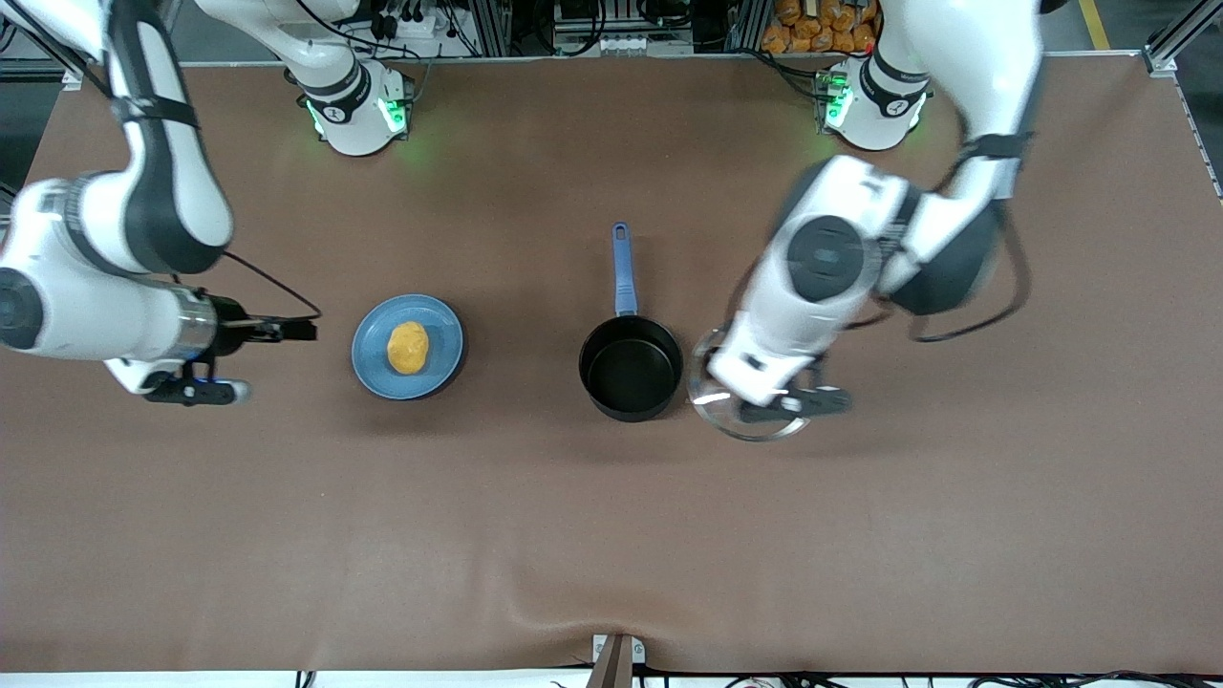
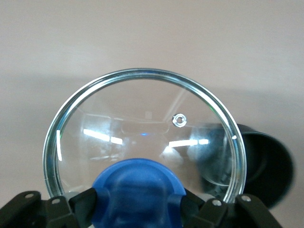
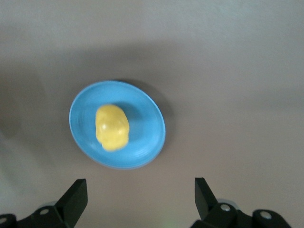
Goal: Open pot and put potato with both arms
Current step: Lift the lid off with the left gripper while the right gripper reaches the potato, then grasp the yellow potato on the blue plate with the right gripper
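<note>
Two black fingers of the left gripper (image 2: 137, 206) are clamped on the blue knob (image 2: 138, 190) of the round glass lid with a steel rim (image 1: 747, 397), one finger on either side of the knob. That lid hangs from those fingers just beside the small round black saucepan with a long straight blue handle (image 1: 631, 368), toward the left arm's end of the table. In the left wrist view the saucepan's dark wall (image 2: 266, 168) shows past the lid's rim and partly through the glass, so the pan lies off to one side of the fingertips, not under them. It stands open, with nothing inside it.

The right gripper (image 3: 140, 197) has its fingers spread wide and holds nothing. It hovers over the brown table (image 1: 611, 535) toward the right arm's end. The lumpy oval yellow-orange potato (image 1: 408, 347) lies on the flat light-blue plate (image 1: 439, 368), out ahead of those parted fingertips and apart from them, roughly in line with the gap between them in the right wrist view. The plate sits between this gripper and the saucepan.
</note>
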